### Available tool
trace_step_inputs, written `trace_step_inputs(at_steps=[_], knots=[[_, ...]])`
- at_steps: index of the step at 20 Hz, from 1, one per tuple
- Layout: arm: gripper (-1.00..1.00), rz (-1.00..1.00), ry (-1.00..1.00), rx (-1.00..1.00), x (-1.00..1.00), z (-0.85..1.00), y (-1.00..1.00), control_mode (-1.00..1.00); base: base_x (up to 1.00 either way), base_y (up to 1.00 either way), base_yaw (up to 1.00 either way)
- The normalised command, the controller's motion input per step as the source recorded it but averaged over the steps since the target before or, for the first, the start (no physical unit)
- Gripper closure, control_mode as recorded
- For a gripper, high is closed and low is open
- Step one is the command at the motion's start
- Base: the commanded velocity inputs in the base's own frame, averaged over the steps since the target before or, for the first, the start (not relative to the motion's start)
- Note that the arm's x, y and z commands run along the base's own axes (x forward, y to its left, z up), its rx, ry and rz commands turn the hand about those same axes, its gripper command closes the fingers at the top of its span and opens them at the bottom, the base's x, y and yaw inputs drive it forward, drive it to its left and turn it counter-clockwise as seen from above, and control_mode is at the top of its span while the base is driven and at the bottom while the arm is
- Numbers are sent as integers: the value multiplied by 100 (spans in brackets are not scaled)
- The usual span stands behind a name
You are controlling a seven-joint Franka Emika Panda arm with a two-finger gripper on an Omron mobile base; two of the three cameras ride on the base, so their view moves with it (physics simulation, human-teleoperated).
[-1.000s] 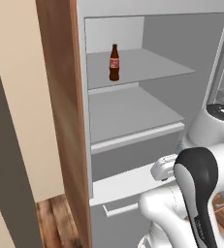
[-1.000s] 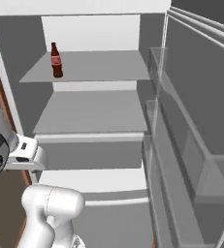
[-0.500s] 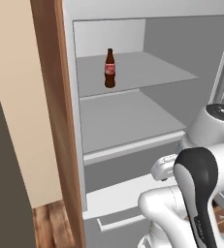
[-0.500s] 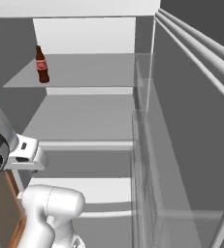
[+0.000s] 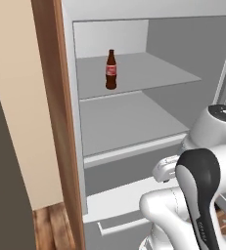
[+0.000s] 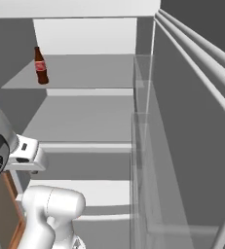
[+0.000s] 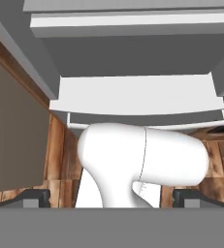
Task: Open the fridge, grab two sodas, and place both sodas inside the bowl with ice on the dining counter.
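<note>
Fridge [image 5: 134,132] stands open, grey shelves bare apart from one soda. Dark-brown bottle [image 5: 111,70] w/ red label stands upright on the upper shelf [image 5: 148,73], near its front edge, toward the left wall; in the right base view the same bottle [image 6: 40,66] sits at the shelf's front-left corner. Shelf below [image 5: 129,119] carries nothing. Fridge door [image 6: 192,146] swung out on the right, its clear bins edge-on.

Pincer [image 7: 111,197]: two dark finger tips [image 7: 36,197] set far apart at the bottom of the hand view, jaws fully spread, nothing between them but the robot's own body. It points down at the lower drawer [image 7: 137,97] w/ its horizontal handle [image 7: 147,116] and the wood floor [image 7: 60,145]. So the bottle is well apart from the pincer, up and back on the upper shelf; pincer low, out in front of the drawer.

Wood panel [image 5: 56,122] frames the fridge's left side.
</note>
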Motion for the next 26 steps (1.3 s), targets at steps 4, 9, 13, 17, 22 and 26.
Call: trace_step_inputs(at_steps=[4,9,13,17,22,26], knots=[[-100,0,0,0,0,0,0,100,51,25,16],[-100,11,-14,6,8,10,10,-100,17,8,8],[-100,11,-35,9,2,65,19,-100,0,0,0],[-100,6,-35,6,4,82,13,-100,0,0,0],[-100,0,-29,1,14,77,9,-100,0,0,0],[-100,0,-25,1,29,54,21,-100,0,0,0]])
